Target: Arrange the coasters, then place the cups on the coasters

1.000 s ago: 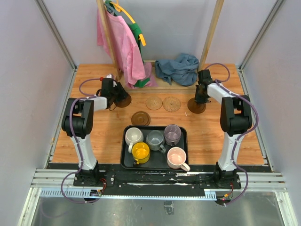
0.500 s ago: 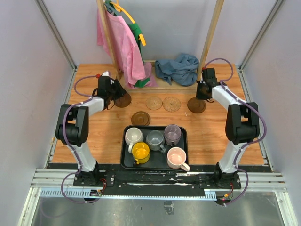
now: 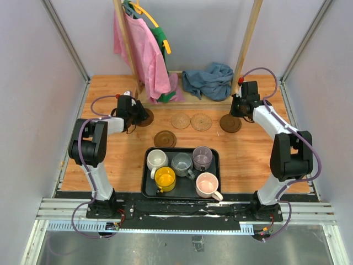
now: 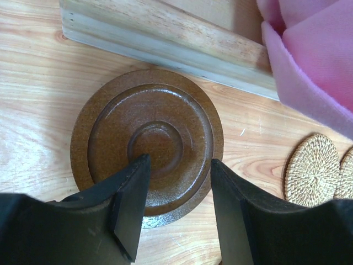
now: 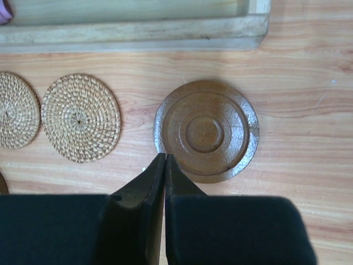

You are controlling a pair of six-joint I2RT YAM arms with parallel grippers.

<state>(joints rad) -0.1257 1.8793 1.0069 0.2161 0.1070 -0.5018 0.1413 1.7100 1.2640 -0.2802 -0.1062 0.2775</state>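
A dark brown coaster point(image 4: 146, 146) lies flat by the wooden rail, and my left gripper point(image 4: 177, 165) stands open over its near edge, holding nothing; from above this is the left gripper point(image 3: 137, 113) and coaster point(image 3: 145, 117). My right gripper point(image 5: 165, 157) is shut and empty, its tip just off the rim of another dark coaster point(image 5: 206, 131) point(image 3: 230, 123). Two woven coasters point(image 3: 180, 120) point(image 3: 201, 122) lie between them. A third dark coaster point(image 3: 165, 138) lies nearer the tray. White point(image 3: 156, 159), grey point(image 3: 181, 163), purple point(image 3: 202, 158), yellow point(image 3: 165, 178) and pink point(image 3: 207, 185) cups stand in the tray.
The black tray point(image 3: 216, 165) sits at the near middle of the table. A wooden rail point(image 4: 165, 44) and two upright posts run along the back. A pink garment point(image 3: 140, 49) hangs there, and a blue cloth point(image 3: 208, 80) lies bunched behind the rail.
My right gripper has drawn back from above the right dark coaster, which stays flat on the table. The left arm has shifted slightly, with its gripper still over the left dark coaster.
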